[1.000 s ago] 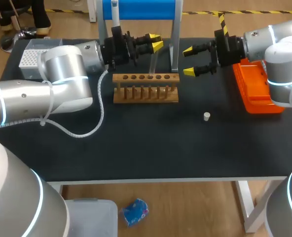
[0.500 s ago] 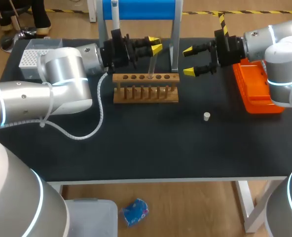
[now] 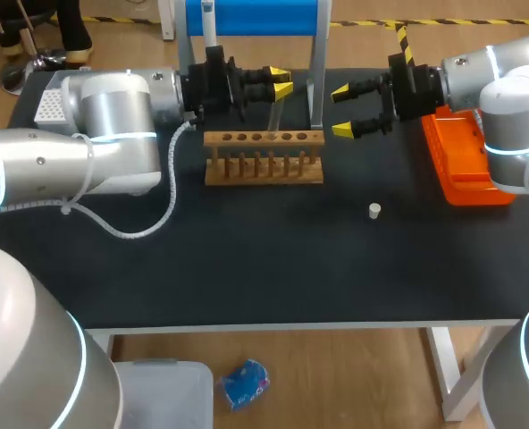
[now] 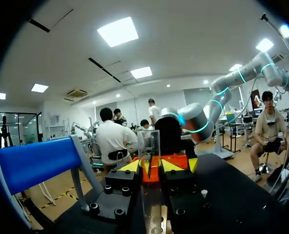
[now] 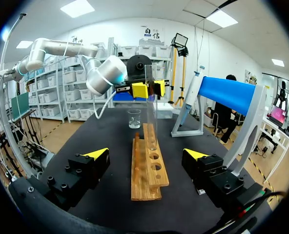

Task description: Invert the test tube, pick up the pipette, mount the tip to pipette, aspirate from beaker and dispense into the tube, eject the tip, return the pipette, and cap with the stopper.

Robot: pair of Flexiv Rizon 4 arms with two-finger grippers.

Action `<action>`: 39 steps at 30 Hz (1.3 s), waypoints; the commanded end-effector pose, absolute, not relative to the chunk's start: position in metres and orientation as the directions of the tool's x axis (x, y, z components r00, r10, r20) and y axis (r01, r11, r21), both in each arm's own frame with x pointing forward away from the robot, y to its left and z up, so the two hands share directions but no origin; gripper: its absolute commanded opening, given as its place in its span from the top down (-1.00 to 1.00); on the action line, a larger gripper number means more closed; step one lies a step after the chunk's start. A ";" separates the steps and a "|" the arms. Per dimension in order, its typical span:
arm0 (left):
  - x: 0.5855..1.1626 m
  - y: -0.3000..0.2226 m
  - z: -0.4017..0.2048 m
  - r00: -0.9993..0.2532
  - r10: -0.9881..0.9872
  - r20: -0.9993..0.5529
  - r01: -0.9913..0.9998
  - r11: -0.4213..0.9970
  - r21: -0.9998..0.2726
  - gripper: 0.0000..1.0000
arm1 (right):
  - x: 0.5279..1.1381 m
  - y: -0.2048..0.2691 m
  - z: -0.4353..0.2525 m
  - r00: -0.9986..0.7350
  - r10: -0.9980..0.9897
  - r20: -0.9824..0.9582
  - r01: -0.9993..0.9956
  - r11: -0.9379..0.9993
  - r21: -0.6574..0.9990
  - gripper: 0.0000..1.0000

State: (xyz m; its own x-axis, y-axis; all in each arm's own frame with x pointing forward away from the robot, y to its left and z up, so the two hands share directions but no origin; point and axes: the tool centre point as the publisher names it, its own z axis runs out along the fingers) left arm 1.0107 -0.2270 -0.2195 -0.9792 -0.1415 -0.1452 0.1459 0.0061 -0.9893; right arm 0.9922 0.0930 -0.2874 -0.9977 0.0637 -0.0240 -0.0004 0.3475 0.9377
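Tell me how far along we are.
Nothing looks finished yet. In hand: the left gripper is shut on the test tube, upright at the rack, so inverting is the current step. Remaining: the pipette hangs on its stand, the stopper lies on the table, and the right gripper is open and empty.

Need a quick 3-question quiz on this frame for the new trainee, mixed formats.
1. True or false: the right gripper is shut on the stopper.
2. What stands between the fingers of the left gripper? A) test tube B) pipette C) beaker
3. Fill in: the stopper lies on the ___, apart from the wooden rack.

Key: 1 false, the right gripper is open and holds nothing; 2 A; 3 table.
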 end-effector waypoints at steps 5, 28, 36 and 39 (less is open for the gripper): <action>1.006 -0.220 -0.220 -0.985 -0.118 -0.127 0.121 0.059 -0.991 1.00 | 0.992 0.093 -0.287 -0.998 0.064 -0.025 -0.001 0.348 0.937 -1.00; 1.000 -0.223 -0.241 -0.993 -0.093 -0.067 0.057 0.105 -0.993 1.00 | 0.992 0.093 -0.287 -0.998 0.064 -0.025 -0.001 0.348 0.937 -1.00; 1.001 -0.224 -0.246 -0.991 -0.111 -0.072 0.066 0.062 -0.996 1.00 | 0.992 0.093 -0.287 -0.998 0.064 -0.025 -0.001 0.348 0.937 -1.00; 1.002 -0.221 -0.244 -0.986 -0.141 -0.083 0.083 0.012 -0.997 1.00 | 0.992 0.093 -0.287 -0.998 0.064 -0.025 -0.001 0.348 0.937 -1.00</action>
State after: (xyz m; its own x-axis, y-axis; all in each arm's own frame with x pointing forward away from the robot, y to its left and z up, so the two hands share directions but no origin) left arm 1.0051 -0.2217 -0.2381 -0.9902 -0.1179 -0.0745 0.0695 0.0455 -0.9965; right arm 0.9922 0.0929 -0.2874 -0.9977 0.0637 -0.0240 -0.0003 0.3475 0.9377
